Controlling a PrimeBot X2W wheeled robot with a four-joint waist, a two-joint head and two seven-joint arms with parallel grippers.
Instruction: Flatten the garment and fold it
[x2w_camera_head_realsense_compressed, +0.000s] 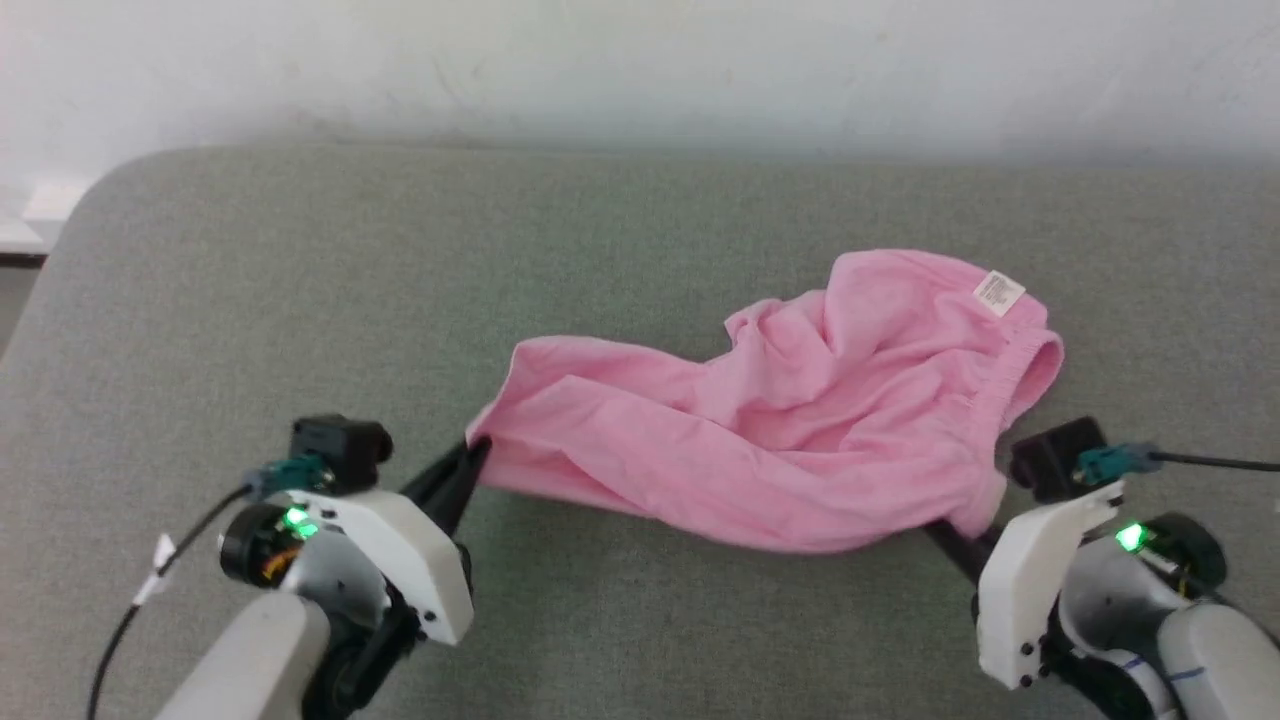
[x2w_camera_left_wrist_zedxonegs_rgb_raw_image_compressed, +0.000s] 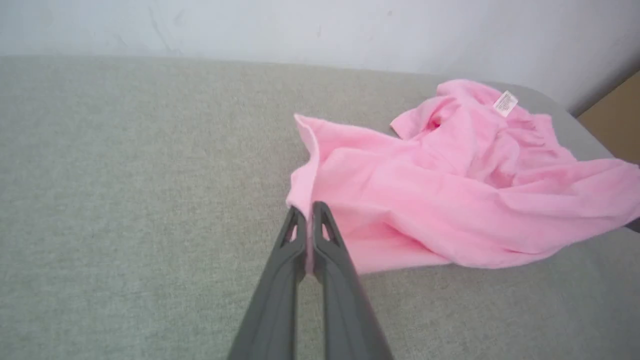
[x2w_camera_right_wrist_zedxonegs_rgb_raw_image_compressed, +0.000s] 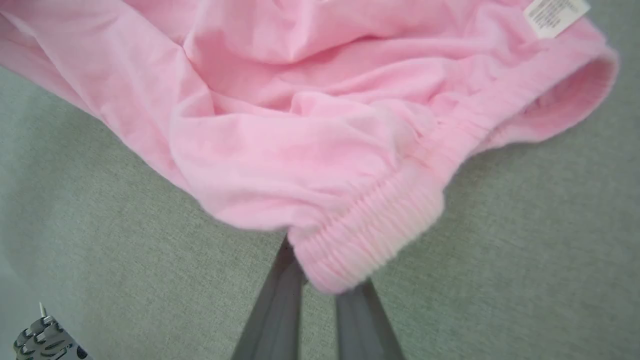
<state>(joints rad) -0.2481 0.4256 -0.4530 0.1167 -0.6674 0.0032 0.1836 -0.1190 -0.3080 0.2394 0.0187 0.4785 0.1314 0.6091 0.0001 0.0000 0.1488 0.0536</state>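
1. Fingers (x2w_camera_head_realsense_compressed: 445, 485) of your left gripper (x2w_camera_head_realsense_compressed: 477, 450) pinch the garment (x2w_camera_head_realsense_compressed: 800, 430) by its left hem in the head view; the pink shorts lie crumpled on the grey pad (x2w_camera_head_realsense_compressed: 400, 280), right of its middle, with your right gripper (x2w_camera_head_realsense_compressed: 948, 538) under the waistband corner
2. Left wrist view: those fingers are clamped tight on the hem, low over the pad
3. Right wrist view: your fingers (x2w_camera_right_wrist_zedxonegs_rgb_raw_image_compressed: 280, 310) stand narrow, gripping the gathered waistband's corner, tips hidden by cloth; the white label (x2w_camera_right_wrist_zedxonegs_rgb_raw_image_compressed: 555, 12) sits toward the pad's far edge
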